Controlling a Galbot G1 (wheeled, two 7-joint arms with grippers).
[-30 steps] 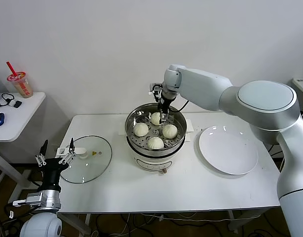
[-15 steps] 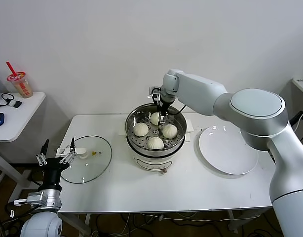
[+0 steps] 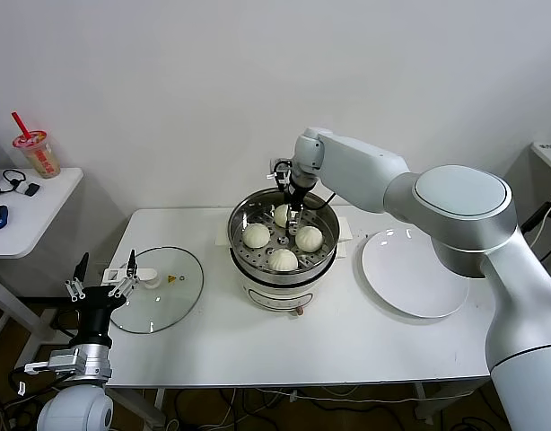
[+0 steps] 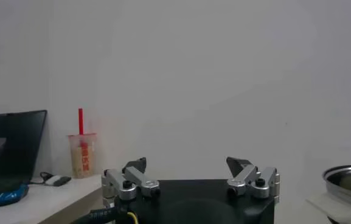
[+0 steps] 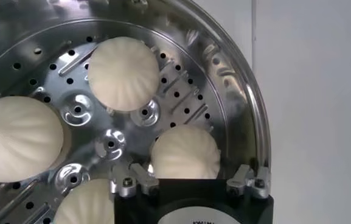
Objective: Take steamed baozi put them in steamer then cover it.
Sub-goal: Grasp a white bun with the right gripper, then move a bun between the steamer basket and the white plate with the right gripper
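Observation:
The steamer point(image 3: 236, 226) stands mid-table with its perforated tray point(image 5: 111, 143) showing. Four steamed baozi lie in it: back point(image 3: 281, 214), left point(image 3: 256, 235), right point(image 3: 309, 237), front point(image 3: 283, 259). My right gripper point(image 3: 292, 214) reaches down inside the pot at the back. In the right wrist view my right gripper point(image 5: 189, 171) is open, its fingers either side of the back baozi point(image 5: 184, 152), with other baozi point(image 5: 123, 73) point(image 5: 17, 137) beyond. My left gripper point(image 3: 101, 280) point(image 4: 187, 164) is open and empty, parked off the table's left edge.
A glass lid point(image 3: 164, 293) with a white handle lies flat on the table left of the steamer. A white plate point(image 3: 415, 275) lies to its right. A side table at far left holds a drink cup point(image 3: 38, 153).
My right gripper has shifted slightly left and lower over the back baozi. The left arm has not moved.

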